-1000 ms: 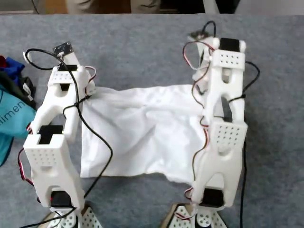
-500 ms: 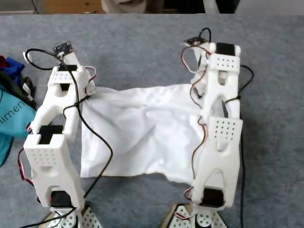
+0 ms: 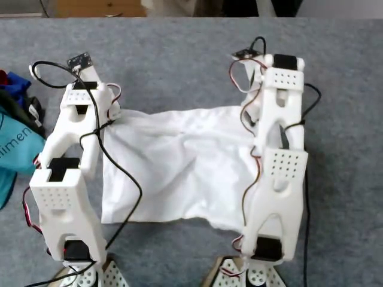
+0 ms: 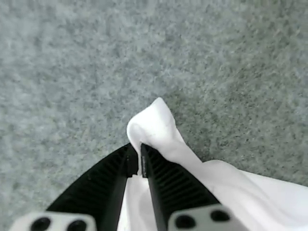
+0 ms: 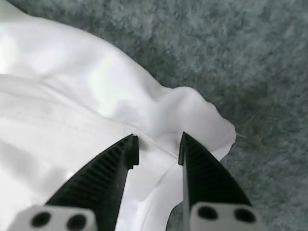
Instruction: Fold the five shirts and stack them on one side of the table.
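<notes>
Folding seems barely begun in the high view: a white shirt [image 3: 179, 167] lies spread and rumpled mid-frame on the grey, carpet-like worktop [image 3: 179, 66], with the left arm [image 3: 69, 173] and the right arm [image 3: 278, 161] at its two sides, a heap of shirts [image 3: 12, 143] unfolded at the left edge and a wooden strip [image 3: 96, 7] of the room along the top. In the left wrist view the left pincer [image 4: 139, 163] is pressed together on a shirt corner at centre frame. In the right wrist view the right pincer [image 5: 158, 144] stands spread over the other corner, lower centre, so the next move likely calls for closing on that cloth, then lifting both corners together.
</notes>
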